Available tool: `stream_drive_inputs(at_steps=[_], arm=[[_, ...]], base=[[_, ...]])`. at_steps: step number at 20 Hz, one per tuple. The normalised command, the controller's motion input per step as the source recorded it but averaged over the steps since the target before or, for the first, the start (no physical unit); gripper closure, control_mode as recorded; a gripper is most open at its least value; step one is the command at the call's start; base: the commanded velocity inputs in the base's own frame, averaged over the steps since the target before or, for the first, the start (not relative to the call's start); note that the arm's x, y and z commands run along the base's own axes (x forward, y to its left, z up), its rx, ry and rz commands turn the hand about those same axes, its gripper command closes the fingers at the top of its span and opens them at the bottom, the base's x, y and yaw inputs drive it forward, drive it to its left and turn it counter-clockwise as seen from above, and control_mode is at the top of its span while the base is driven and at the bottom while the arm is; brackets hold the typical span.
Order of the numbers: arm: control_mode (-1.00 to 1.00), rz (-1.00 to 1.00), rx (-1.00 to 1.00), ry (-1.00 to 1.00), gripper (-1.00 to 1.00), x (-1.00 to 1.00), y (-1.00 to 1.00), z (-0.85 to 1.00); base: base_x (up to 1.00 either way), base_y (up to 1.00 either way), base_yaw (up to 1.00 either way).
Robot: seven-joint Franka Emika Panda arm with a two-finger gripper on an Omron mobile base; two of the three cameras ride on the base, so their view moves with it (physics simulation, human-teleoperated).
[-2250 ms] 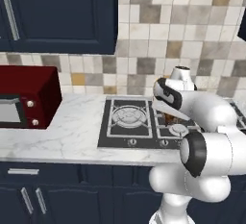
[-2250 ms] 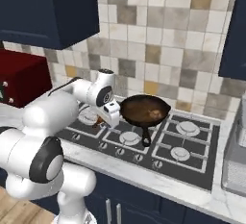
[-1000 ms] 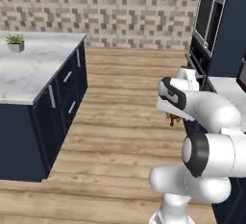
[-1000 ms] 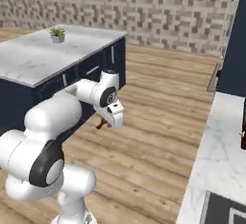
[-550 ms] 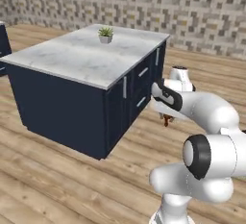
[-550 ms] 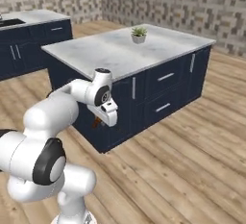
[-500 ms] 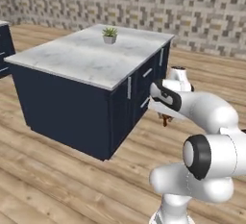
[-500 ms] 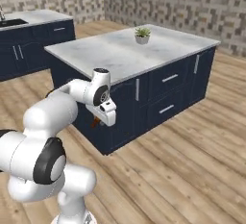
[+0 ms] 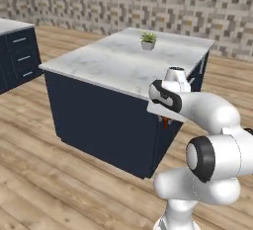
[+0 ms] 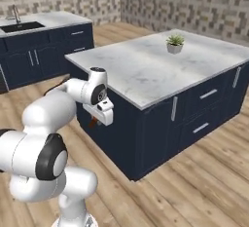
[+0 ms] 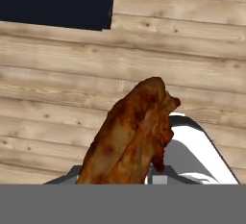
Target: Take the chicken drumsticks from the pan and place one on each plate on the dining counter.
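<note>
One chicken drumstick [image 11: 130, 134] is gripped lengthwise between the fingers [image 10: 92, 122], pointing away over open wooden floor [image 11: 192, 69]; a navy cabinet edge [image 11: 57, 2] lies beyond.

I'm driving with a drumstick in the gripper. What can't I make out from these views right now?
- Drumstick in both base views: only a small orange bit shows below the hand; too small to judge the grip.
- Sink counter: cut off by the left edge in the right base view.

Orange-brown drumstick [image 11: 132, 136] — pale wood floor [image 11: 192, 64]
</note>
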Motion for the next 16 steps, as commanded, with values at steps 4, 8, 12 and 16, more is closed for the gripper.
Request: stream_drive_inputs(at_steps=[4,8,12,16], arm=[[1.00,0.00,0.00,0.00,1.00,0.00,0.00,0.00],[1.00,0.00,0.00,0.00,1.00,0.00,0.00,0.00],[1.00,0.00,0.00,0.00,1.00,0.00,0.00,0.00],[1.00,0.00,0.00,0.00,1.00,0.00,0.00,0.00]], base=[[0.97,0.85,0.02],[1.00,0.86,0.00],[1.00,0.85,0.00],[1.00,0.84,0.00]])
